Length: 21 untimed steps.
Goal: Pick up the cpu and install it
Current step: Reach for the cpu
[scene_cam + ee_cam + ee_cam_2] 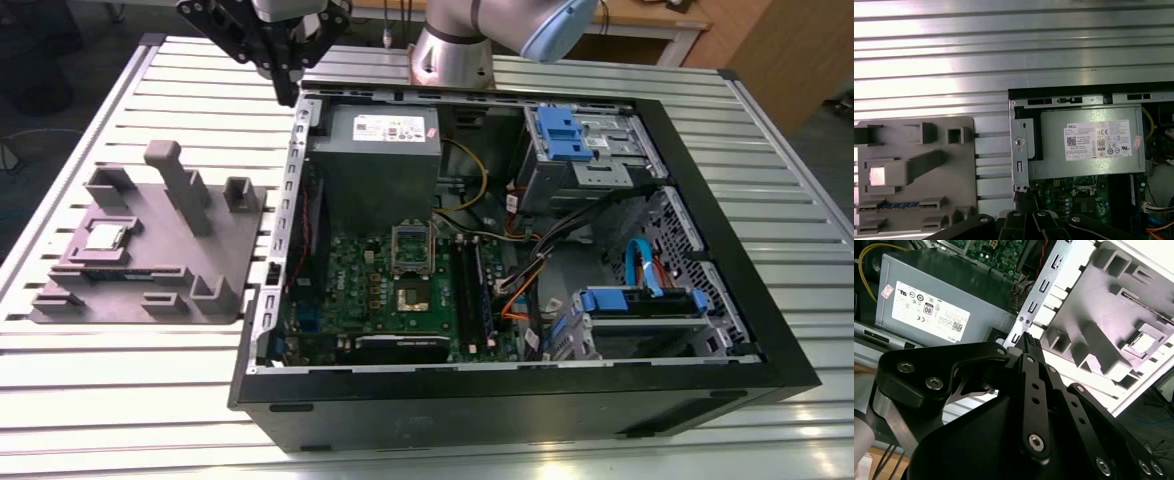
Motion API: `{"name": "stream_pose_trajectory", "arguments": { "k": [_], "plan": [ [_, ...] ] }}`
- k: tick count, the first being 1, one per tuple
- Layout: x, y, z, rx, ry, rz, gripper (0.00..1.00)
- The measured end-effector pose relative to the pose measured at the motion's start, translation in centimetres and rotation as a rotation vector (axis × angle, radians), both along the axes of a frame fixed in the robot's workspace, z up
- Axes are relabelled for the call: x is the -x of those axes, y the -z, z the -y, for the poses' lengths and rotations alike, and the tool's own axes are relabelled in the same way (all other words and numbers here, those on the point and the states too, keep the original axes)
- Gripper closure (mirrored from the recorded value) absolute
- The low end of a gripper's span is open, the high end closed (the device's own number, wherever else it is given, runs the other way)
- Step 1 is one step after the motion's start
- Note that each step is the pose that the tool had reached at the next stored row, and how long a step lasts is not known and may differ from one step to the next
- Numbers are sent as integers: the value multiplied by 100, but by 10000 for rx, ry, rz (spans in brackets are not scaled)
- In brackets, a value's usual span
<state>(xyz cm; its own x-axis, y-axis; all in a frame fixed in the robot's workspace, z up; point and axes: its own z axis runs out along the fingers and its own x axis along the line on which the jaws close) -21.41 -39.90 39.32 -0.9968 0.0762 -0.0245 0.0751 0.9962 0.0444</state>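
The slatted table (134, 400) carries the computer case (534, 410) lying open-side up for access. Beside it is a grey fixture (214, 250). The gripper (287, 98) hangs above the case's corner, its fingers (1030, 365) closed together and empty. The cpu (104, 238) sits flat in the fixture's recess, presented for picking.

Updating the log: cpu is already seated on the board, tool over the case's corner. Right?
Not quite. The cpu lies in the grey fixture beside the case, not on the board, as the exterior view shows. The tool is over the case's corner.
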Motion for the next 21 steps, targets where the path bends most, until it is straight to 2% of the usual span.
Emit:
{"name": "stream_pose_trajectory", "arguments": {
  "k": [21],
  "plan": [
    [52, 0, 0, 0, 0, 0, 90]
  ]
}}
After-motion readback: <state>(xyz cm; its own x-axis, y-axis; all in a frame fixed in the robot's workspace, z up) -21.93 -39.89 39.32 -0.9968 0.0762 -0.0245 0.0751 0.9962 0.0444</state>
